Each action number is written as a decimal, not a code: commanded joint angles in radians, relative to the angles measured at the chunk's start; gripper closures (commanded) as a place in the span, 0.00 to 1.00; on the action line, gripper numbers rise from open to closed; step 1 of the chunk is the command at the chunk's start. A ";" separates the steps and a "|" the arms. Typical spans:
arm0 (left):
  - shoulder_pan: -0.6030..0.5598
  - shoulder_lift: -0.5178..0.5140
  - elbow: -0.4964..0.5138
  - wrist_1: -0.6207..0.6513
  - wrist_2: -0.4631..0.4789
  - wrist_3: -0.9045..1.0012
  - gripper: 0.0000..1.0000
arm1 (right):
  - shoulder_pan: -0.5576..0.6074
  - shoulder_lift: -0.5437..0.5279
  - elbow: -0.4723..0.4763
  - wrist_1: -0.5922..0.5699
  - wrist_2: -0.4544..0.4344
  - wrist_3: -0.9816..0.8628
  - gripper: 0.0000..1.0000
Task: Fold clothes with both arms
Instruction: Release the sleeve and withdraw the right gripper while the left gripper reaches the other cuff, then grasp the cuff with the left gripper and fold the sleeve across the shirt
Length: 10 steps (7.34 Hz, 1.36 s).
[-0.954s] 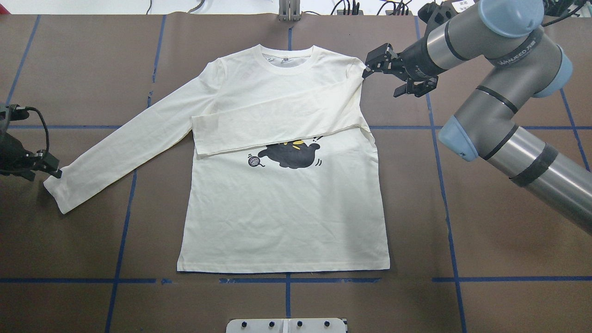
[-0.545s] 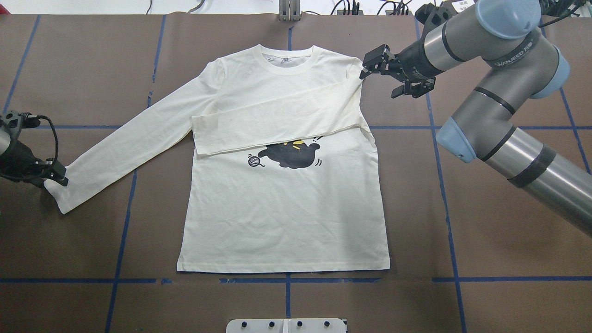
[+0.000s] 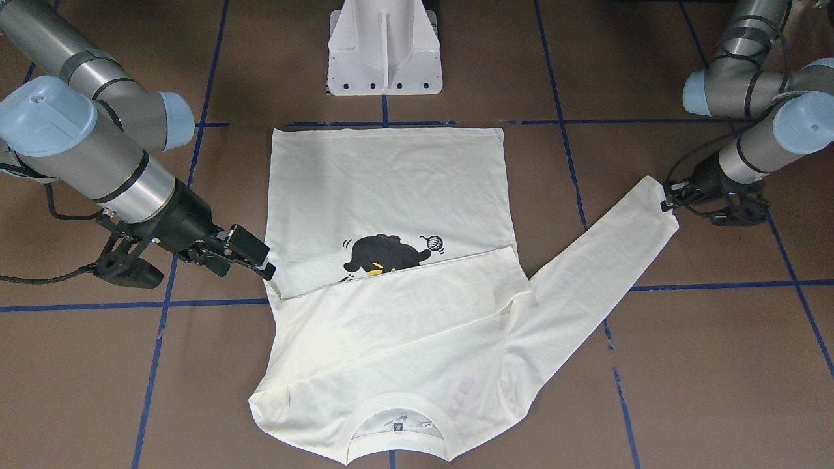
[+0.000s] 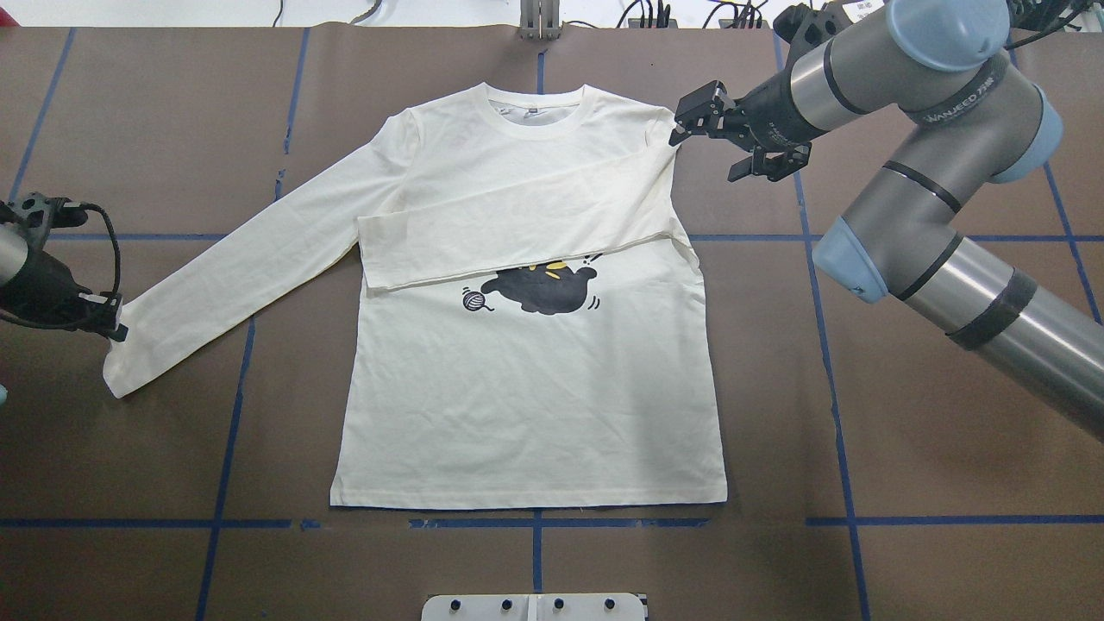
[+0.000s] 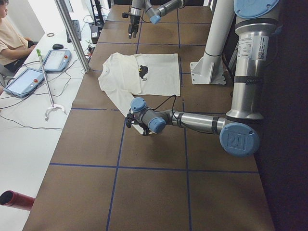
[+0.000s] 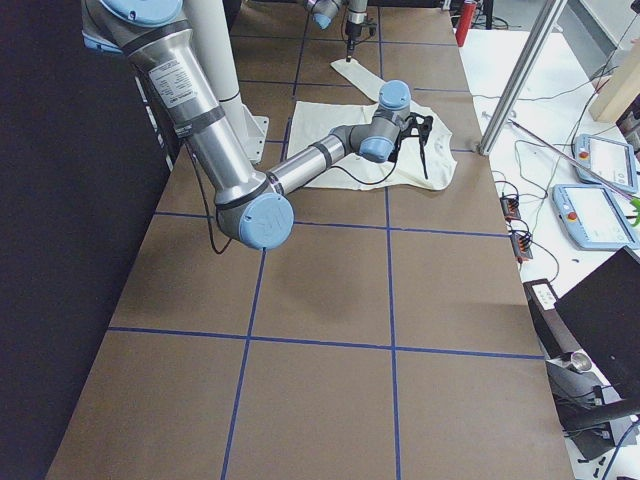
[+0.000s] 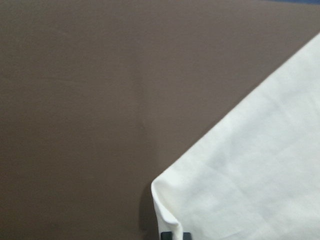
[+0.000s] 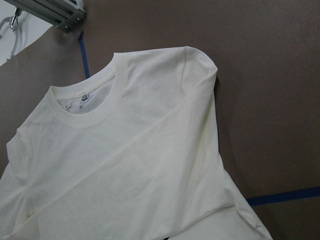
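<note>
Overhead exterior: left jaws touch T-shirt (image 4: 526, 388) cuff (image 4: 125, 366) edge.

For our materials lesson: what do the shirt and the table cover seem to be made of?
Shirt: soft matt knit, probably cotton jersey; it creases, drapes and has a ribbed neck. Table cover: smooth matt brown sheet, perhaps paper or vinyl; it lies flat.

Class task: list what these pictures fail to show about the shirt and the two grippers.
- Top of the cat print: covered by the folded sleeve in both the overhead and front-facing views.
- Jaws of the right gripper: outside the right wrist view.
</note>
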 commanded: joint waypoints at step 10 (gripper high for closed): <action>0.413 -1.170 0.713 -0.224 0.581 -0.755 0.91 | 0.270 -0.321 0.227 0.010 0.242 -0.190 0.00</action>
